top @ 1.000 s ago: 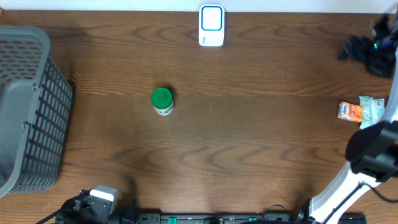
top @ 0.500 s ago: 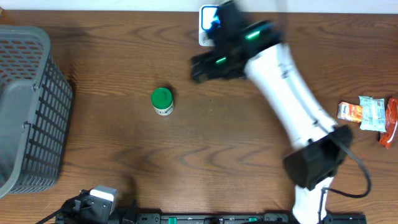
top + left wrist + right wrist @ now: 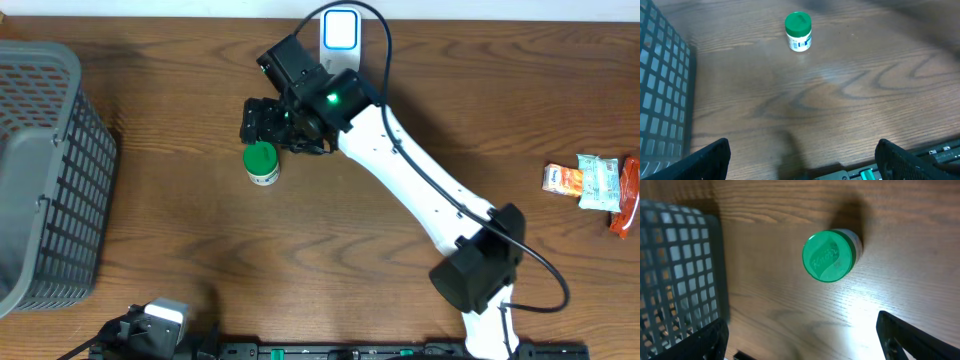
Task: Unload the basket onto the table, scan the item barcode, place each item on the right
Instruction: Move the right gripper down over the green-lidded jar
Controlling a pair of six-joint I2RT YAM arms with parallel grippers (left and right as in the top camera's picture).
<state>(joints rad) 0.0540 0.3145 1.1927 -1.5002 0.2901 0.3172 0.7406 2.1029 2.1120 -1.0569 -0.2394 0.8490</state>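
Right tool (image 3: pixel 802 322): fingers wide apart, nothing between them. Left tool (image 3: pixel 804 144): also wide and holding nothing, well above the near edge of the tabletop (image 3: pixel 180 250).

Item: small white jar (image 3: pixel 829 256) with a green lid. It stands upright on the tabletop with its long axis vertical, so your right wrist camera looks almost straight down on the lid. The jar sits just ahead of the right tool's fingertips, a little right of their centre line, and is not yet between them. From overhead the right tool hovers just beside the jar, on its scanner (image 3: pixel 341 40) side. You cannot tell from there whether they touch. For the left tool the jar lies far ahead and well apart, so the right arm is clearly the nearer.

Judgement: this is the approach to the grasp. Advance the right tool slightly and nudge it right, so the fingers straddle the jar's body below the lid. The body is round, so any closing direction should serve.

Barcode: seen on the jar's side. The side label shows in the left wrist view but is too small to read.

Surface: dark wood grain, smooth, with a glare patch just ahead of the right tool.

Room: a grey mesh basket (image 3: pixel 675 270) lies to the right tool's left, near the jar but apart from it. Snack packets (image 3: pixel 590 180) lie well away behind the tool.
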